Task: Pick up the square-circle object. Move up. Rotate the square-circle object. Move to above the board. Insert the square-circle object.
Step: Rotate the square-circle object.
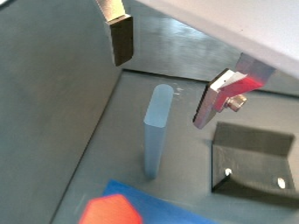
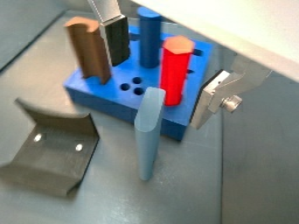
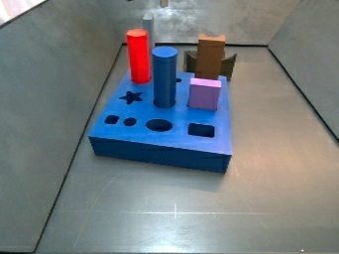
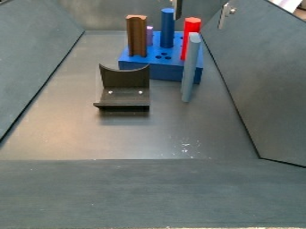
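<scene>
While the square-circle object (image 2: 151,131) stands beside the fixture, near the board (image 2: 111,101), the gripper (image 2: 163,66) hangs above, fingers (image 2: 114,39) released.

Hand (image 3: 161,5) cut off by side view edge; brown post (image 3: 212,55) partly hidden.

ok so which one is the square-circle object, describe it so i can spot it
Start at the blue board with pegs standing in it. On the floor beside it, to the side of the fixture, stands a pale blue post, directly below the open claw. It alone is light blue and outside the board.
</scene>
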Motion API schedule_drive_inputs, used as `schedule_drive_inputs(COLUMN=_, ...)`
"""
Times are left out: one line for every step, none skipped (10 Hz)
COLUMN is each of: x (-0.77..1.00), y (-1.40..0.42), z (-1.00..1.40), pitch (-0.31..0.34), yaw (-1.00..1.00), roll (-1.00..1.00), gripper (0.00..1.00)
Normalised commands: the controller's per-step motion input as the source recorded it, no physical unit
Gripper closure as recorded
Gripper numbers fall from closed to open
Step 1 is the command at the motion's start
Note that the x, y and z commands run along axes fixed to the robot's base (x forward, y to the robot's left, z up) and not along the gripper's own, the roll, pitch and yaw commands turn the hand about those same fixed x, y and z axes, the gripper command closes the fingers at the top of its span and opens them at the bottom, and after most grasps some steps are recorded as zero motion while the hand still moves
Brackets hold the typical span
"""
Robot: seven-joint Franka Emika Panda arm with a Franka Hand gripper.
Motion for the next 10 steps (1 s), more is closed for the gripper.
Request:
schedule_drive_inputs(x=0.05, y=0.0, z=-0.03, pitch=0.025, yaw=1.0, roll=0.0, gripper=0.0)
schedule_drive_inputs(x=0.05, y=0.0, z=-0.03, pitch=0.027, yaw=1.0, roll=0.0, gripper=0.0)
schedule_drive_inputs(x=0.05, y=0.0, z=-0.03, pitch=0.032, yaw=1.0, roll=0.0, gripper=0.0)
schedule_drive_inputs(x=0.05, y=0.0, z=-0.03, pitch=0.038, yaw=1.0, roll=0.0, gripper=0.0)
schedule_drive_inputs(x=0.05, y=0.0, z=-0.03, pitch=0.046, yaw=1.0, roll=0.0, gripper=0.0)
schedule_drive_inputs(x=0.05, y=0.0, z=-0.03, pitch=0.051, yaw=0.78, roll=0.0, gripper=0.0)
schedule_drive_inputs(x=0.05, y=0.0, z=-0.03, pitch=0.05, yaw=0.54, roll=0.0, gripper=0.0)
schedule_drive_inputs(x=0.05, y=0.0, z=-0.02, pitch=0.049, yaw=0.35, roll=0.0, gripper=0.0)
schedule_drive_inputs(x=0.0, y=0.0, z=-1.0, pitch=0.049, yaw=0.2, roll=0.0, gripper=0.0)
schedule_drive_inputs(x=0.01, y=0.0, z=-1.0, pitch=0.035, yaw=0.12, roll=0.0, gripper=0.0)
